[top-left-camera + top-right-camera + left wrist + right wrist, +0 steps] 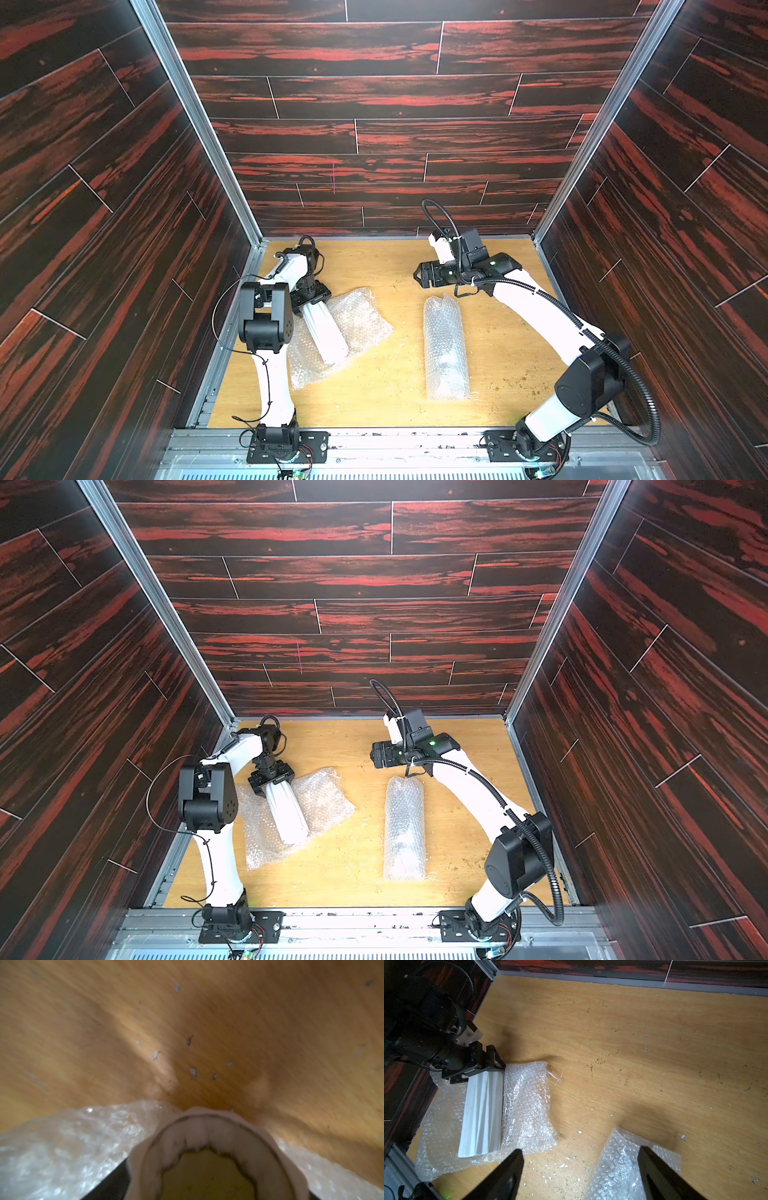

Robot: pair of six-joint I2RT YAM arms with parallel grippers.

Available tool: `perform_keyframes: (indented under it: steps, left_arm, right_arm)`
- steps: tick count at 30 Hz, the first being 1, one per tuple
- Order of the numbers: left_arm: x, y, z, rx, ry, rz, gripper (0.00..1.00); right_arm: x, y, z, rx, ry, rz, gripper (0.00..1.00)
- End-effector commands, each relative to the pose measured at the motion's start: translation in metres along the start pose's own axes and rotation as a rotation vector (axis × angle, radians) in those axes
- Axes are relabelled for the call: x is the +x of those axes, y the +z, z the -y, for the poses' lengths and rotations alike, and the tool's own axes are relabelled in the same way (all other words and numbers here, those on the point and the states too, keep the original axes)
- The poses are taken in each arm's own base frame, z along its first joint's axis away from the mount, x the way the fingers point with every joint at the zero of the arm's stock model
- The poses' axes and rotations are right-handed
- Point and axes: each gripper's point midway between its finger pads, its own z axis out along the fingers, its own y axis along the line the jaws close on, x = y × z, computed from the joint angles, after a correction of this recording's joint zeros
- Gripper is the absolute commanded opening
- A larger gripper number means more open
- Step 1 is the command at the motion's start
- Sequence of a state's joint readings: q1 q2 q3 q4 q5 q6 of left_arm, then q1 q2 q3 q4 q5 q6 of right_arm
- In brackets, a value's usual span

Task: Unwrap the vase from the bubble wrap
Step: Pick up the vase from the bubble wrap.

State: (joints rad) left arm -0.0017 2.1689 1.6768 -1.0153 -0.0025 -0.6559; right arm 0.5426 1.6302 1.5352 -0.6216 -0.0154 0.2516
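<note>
**A:** Where is the bubble wrap?

**B:** There are two pieces. The bubble wrap sheet lies spread open right under the left pincer and runs out from it toward that arm's base. It is crinkled, translucent and dotted with small bubbles. The vase lies on its side on top of it.

**A:** What is the vase like?

**B:** It is matte white, a straight cylinder with ribs running lengthwise. Its open mouth sits at the left pincer, and the left wrist view shows the mouth's rim close up, scalloped inside. The long axis points away from the pincer, with the base at the far end.

**A:** Is that pincer clamped on it?

**B:** The jaws stand wide, one on each side of the mouth end. I cannot tell whether they press on the wall.

**A:** And the other piece?

**B:** That is the bubble wrap roll, a slightly flattened tube of the same bubbly plastic with a dim greyish shape inside. One end lies just below the right pincer. Its long axis runs back toward that arm's base, roughly parallel to the vase and well apart from it.

**A:** What about the right pincer?

**B:** It is spread wide, holds nothing, and hangs above that end of the roll.

**A:** What is underneath?

**B:** A pale wood-grain counter, scattered with crumbs and white flecks.
</note>
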Motion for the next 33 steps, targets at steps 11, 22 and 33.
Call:
perform_keyframes:
  steps: [11,22,33]
  left_arm:
    - [0.012,-0.017,-0.014,-0.014,0.090,0.022,0.06]
    - [0.046,-0.101,-0.025,0.021,0.214,0.183,0.00]
    - [0.033,-0.209,0.007,0.218,0.368,0.699,0.00]
  right_arm:
    - [0.004,-0.009,0.007,0.035,0.013,-0.021,0.89]
    - [0.010,-0.006,0.006,0.013,0.043,-0.029,0.89]
    - [0.016,-0.017,0.010,0.001,0.115,-0.034,0.89]
